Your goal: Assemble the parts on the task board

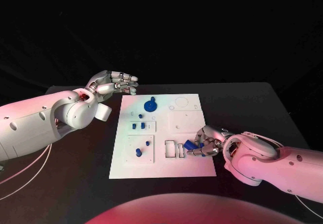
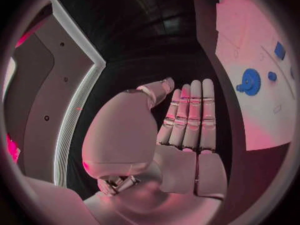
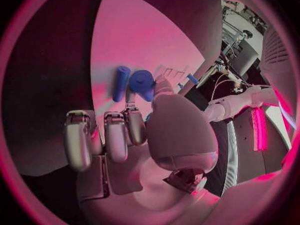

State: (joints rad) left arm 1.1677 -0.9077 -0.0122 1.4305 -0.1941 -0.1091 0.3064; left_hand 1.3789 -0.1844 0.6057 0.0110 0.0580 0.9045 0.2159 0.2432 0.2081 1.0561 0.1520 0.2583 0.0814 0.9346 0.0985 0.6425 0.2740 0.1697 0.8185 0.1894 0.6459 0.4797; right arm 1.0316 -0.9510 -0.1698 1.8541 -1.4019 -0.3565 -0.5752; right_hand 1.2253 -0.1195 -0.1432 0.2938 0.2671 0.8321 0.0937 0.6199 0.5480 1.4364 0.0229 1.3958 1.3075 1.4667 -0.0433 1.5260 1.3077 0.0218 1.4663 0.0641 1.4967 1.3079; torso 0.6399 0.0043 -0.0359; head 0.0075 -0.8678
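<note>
The right hand (image 1: 207,142) is raised over the near right edge of the white task board (image 1: 195,168), its fingers pinched around a small blue part (image 1: 193,146) right beside the two narrow rectangular slots (image 1: 174,149); the right wrist view shows that blue part (image 3: 141,83) at the fingertips with a blue peg (image 3: 120,83) just beside it. Further in, more blue pieces stand on the board's left half: a small peg (image 1: 138,151) nearest, a pair of short blocks (image 1: 138,125) in the middle, and a blue gear (image 1: 150,105) at the far end. Beyond the board's far left corner the left hand (image 1: 115,84) hovers above the black bench (image 1: 249,100) with fingers straight, side by side and holding nothing.
</note>
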